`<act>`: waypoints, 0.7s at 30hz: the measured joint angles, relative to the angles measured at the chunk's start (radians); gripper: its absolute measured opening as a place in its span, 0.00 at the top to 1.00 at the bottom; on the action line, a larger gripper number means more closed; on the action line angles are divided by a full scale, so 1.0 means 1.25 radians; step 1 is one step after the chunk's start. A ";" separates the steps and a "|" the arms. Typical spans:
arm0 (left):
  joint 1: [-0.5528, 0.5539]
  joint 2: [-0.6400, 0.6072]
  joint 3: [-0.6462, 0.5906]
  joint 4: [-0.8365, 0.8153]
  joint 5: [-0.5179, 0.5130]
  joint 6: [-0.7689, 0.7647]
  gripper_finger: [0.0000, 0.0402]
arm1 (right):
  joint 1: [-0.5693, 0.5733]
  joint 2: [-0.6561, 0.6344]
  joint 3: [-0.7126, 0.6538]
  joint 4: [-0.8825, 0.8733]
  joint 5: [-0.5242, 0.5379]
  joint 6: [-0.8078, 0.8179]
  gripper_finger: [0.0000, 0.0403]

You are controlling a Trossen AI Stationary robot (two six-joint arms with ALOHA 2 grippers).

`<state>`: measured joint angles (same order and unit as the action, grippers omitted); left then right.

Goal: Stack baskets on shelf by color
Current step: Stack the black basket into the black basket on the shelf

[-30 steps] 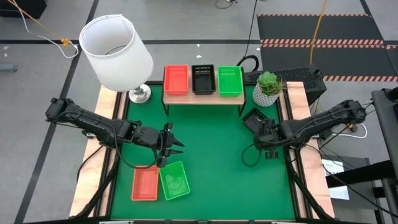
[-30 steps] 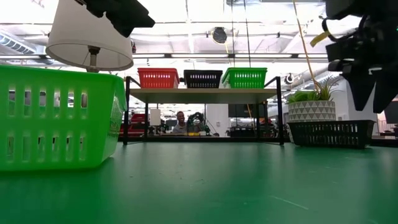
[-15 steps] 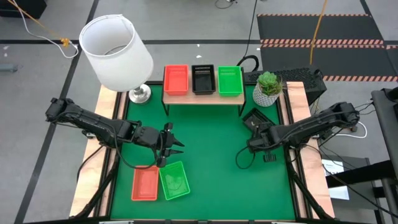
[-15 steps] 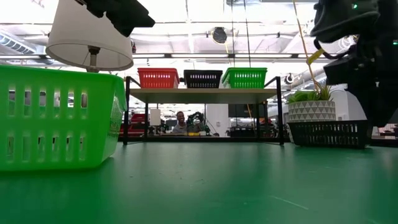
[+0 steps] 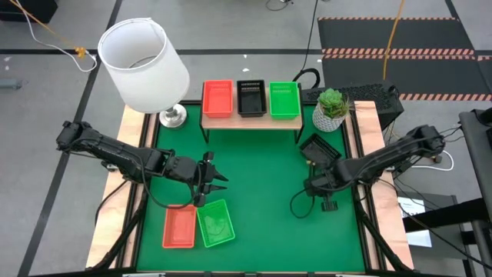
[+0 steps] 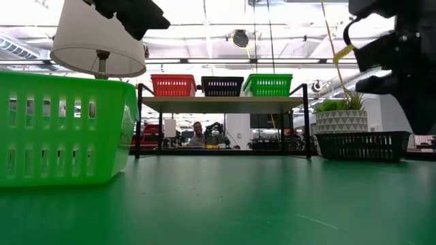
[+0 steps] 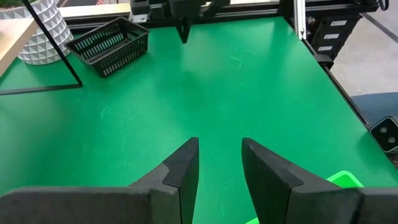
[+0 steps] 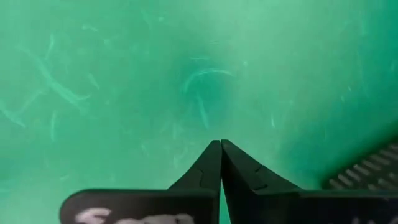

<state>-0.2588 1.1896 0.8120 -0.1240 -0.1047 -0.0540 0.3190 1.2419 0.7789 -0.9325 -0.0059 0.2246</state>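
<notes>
right gripper (image 8: 220, 144) is pressed together on nothing, over bare mat at 4 o'clock, just beside the loose black basket (image 5: 318, 148). risk: it pushes that basket toward the plant pot (image 5: 330, 108) instead of gripping it. left gripper (image 5: 207, 178) hangs parted and empty at 8 o'clock, above the green basket (image 5: 215, 223) and orange-red basket (image 5: 179, 227). the shelf (image 5: 251, 121) at 12 o'clock holds three stacks. all baskets look empty.

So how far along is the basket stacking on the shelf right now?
Done: orange-red, black and green plastic baskets sit on the wooden shelf. In hand: nothing; right gripper shut, left gripper open. Left: orange-red, green, black baskets on the table.
</notes>
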 joint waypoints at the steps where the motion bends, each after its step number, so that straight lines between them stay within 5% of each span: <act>1: 0.000 0.000 0.000 0.003 0.000 0.000 0.69 | 0.000 -0.005 0.002 -0.009 0.001 0.012 1.00; 10: 0.000 0.000 0.000 0.019 0.000 0.015 0.69 | -0.009 -0.016 0.009 -0.152 0.148 0.054 0.90; 21: 0.000 0.000 0.000 0.019 0.000 0.028 0.69 | -0.105 -0.011 0.003 -0.218 0.278 0.055 0.55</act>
<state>-0.2588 1.1892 0.8116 -0.1004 -0.1047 -0.0193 0.1874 1.2278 0.7826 -1.2051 0.3420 0.2934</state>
